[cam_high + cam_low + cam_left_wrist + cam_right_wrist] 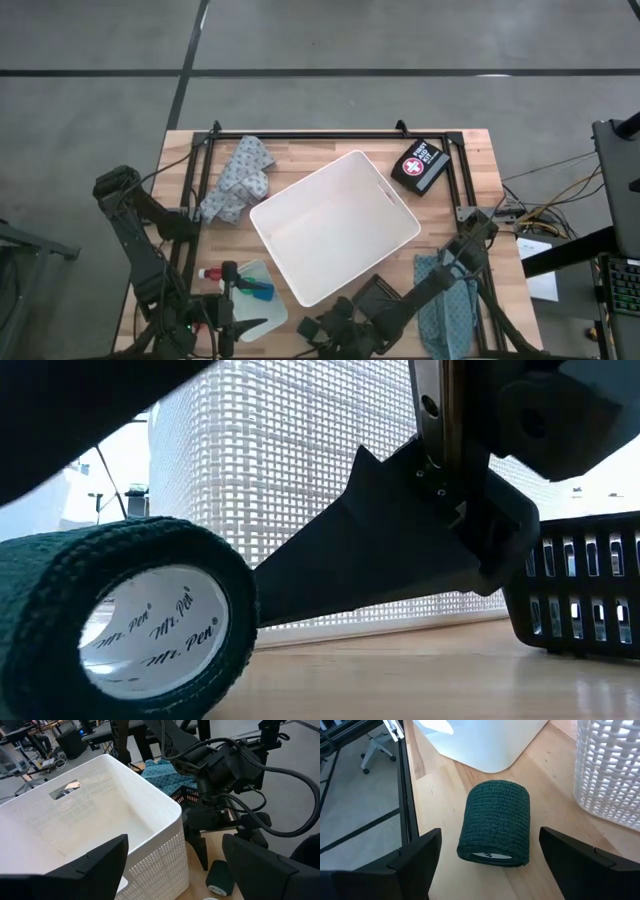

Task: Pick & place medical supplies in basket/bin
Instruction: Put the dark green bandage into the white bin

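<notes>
White perforated bin (pixel 335 225) sits mid-table, angled, nothing visible inside it. Dark green bandage roll (pixel 495 822) lies on its side on the wood near the bin's front corner, beside the translucent tray (pixel 255 300). Right gripper (pixel 487 851) is low over the roll, fingers spread wide either side, not touching it. Left gripper (pixel 175 865) hovers by the tray with fingers apart, holding nothing. Black slotted basket (pixel 580 585) stands behind the right gripper; patterned cloths (pixel 237 178) and first-aid case (pixel 417 165) lie farther out.
</notes>
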Robot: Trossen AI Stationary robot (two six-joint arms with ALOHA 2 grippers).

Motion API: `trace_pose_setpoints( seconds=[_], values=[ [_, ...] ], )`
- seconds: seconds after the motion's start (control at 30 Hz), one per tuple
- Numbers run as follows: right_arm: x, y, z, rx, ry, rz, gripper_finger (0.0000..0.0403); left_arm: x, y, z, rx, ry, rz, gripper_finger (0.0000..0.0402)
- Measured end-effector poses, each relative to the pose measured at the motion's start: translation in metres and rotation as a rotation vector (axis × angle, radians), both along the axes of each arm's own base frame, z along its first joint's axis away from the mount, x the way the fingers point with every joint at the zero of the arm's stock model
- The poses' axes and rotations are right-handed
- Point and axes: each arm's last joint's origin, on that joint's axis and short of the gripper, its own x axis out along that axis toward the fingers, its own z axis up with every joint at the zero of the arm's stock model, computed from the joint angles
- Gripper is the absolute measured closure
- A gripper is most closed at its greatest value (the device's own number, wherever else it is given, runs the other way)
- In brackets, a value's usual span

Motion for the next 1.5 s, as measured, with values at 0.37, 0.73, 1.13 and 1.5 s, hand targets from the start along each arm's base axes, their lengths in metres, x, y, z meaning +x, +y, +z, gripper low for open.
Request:
trace_pose_setpoints(
  seconds=[0.37, 0.73, 1.13, 1.5],
  values=[
    [-0.020, 0.013, 0.054, -0.122, -0.061, 0.131, 0.0073, 0.000, 0.000, 0.000, 0.000, 0.000, 0.000, 0.0074],
    [-0.060, 0.037, 0.105, -0.407, -0.218, 0.169, 0.0073, 0.000, 0.000, 0.000, 0.000, 0.000, 0.000, 0.0074],
    [-0.083, 0.030, 0.127, -0.557, -0.404, 0.530, 0.0074, 0.000, 0.000, 0.000, 0.000, 0.000, 0.000, 0.0074],
    [-0.144, -0.032, 0.126, -0.364, -0.469, 0.394, 0.0074, 0.000, 0.000, 0.000, 0.000, 0.000, 0.000, 0.0074]
  ],
)
